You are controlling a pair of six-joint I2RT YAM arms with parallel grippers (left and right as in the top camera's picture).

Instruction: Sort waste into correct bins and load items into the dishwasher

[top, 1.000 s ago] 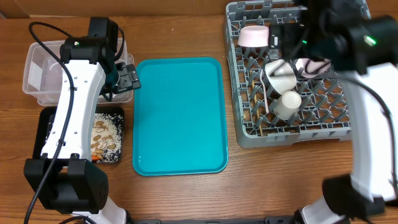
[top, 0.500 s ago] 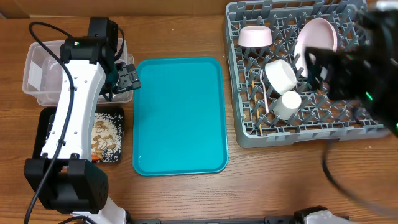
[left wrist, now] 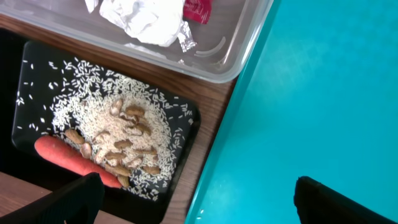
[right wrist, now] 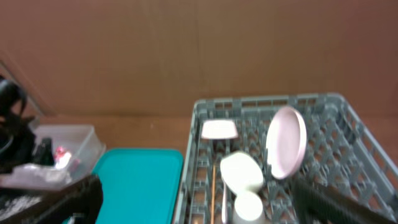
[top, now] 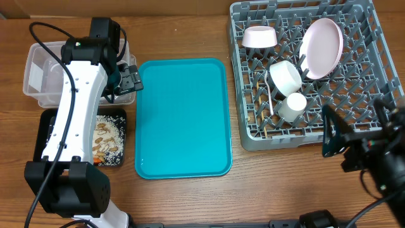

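The grey dish rack [top: 297,140] holds a pink plate [top: 321,47] on edge, a pink bowl, a white bowl [top: 259,37] [top: 285,76], a small cup [top: 293,106] and a white fork [top: 271,95]. A thin chopstick [right wrist: 213,186] lies in the rack. The clear tub [top: 38,69] holds the crumpled napkin [left wrist: 146,22] and red wrapper [left wrist: 198,9]. The black tray [top: 47,126] holds rice scraps [left wrist: 106,118] and the carrot [left wrist: 68,158]. My left gripper [top: 131,79] is open and empty between the tub and the teal tray. My right gripper [top: 335,136] is open and empty by the rack's front edge.
The teal tray [top: 183,117] lies in the middle of the wooden table, with a few rice grains on it near its left edge [left wrist: 214,186]. The tub and black tray stand left of it, the rack to its right.
My right arm has pulled back from over the rack toward the table's front right corner, uncovering the plate standing in the rack. The left arm has not moved.
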